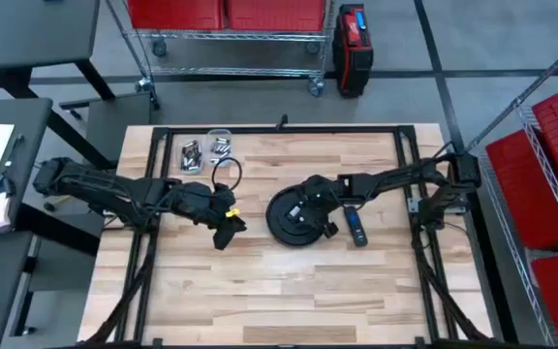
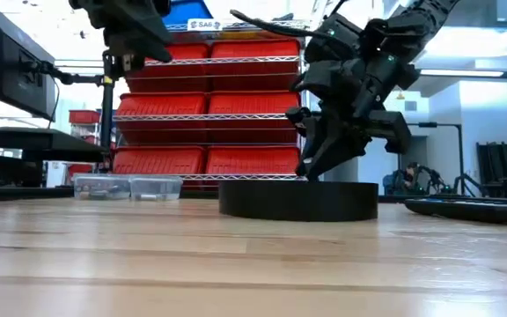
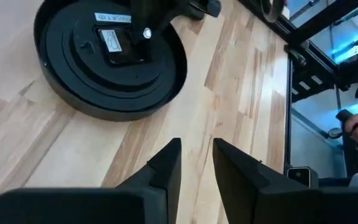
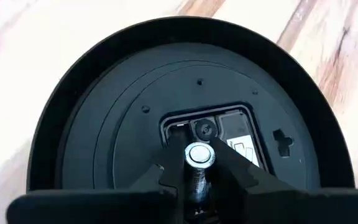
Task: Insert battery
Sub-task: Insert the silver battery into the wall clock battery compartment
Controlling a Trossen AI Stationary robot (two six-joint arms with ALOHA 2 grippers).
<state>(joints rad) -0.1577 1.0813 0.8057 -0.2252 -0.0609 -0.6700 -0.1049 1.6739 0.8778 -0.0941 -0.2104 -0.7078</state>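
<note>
At frame centre on the pale wooden desk (image 1: pixel 289 291), the right claw (image 4: pixel 197 163) grips a battery (image 4: pixel 199 155) over the black disc (image 1: pixel 296 215); the left claw (image 3: pixel 196 163), released, waits alongside. Red bins (image 2: pixel 205 106) fill the shelves behind.

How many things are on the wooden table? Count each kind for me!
Round black disc: 1
Clear plastic containers: 2
Dark remote-like gadget: 1
Battery held in the right gripper: 1
Total: 5

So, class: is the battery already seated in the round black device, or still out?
Still out. The right pincer grips the battery just above the open compartment of the round black device.
</note>
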